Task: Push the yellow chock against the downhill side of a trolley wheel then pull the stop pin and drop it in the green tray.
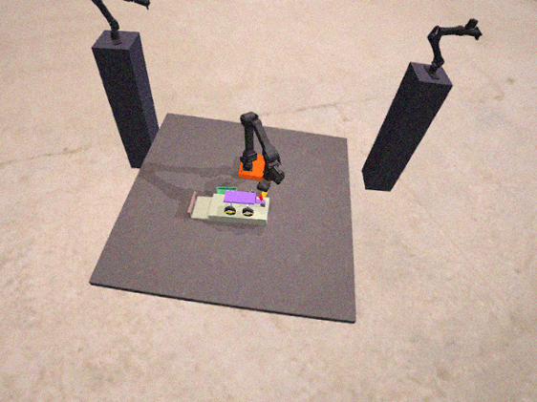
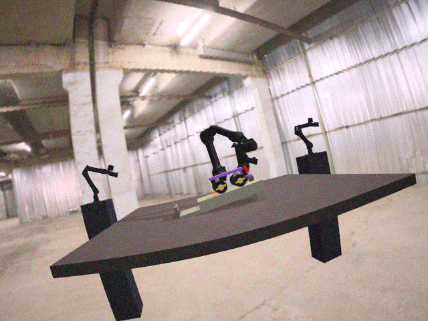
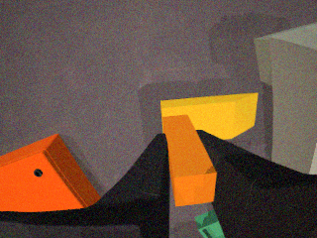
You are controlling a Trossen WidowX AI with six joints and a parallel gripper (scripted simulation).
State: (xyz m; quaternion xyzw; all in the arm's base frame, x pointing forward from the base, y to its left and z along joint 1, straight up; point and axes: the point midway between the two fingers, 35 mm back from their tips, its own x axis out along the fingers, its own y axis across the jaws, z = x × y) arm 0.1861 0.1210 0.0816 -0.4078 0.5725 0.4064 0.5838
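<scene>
My gripper (image 1: pixel 264 190) (image 3: pixel 178 139) is shut on the orange handle of the yellow chock (image 1: pixel 264 194) (image 3: pixel 218 114), beside the ramp's uphill end. The chock's shadow lies offset, so it seems slightly raised above the table; its black base is not visible. The purple trolley (image 1: pixel 239 197) (image 2: pixel 226 173) stands on the pale ramp (image 1: pixel 262 217) (image 2: pixel 225 202) (image 3: pixel 292 114). The red-headed stop pin (image 1: pixel 260 197) (image 2: pixel 245 168) is at the trolley's uphill end. The green tray (image 1: pixel 224 191) (image 3: pixel 212 225) lies behind the ramp, partly hidden.
The orange arm base (image 1: pixel 257 175) (image 3: pixel 27 185) stands behind the ramp, on the left in the wrist view. A pinkish stop bar (image 1: pixel 191 203) (image 2: pixel 176 208) crosses the ramp's downhill end. Two other arms stand on dark pillars beyond the table.
</scene>
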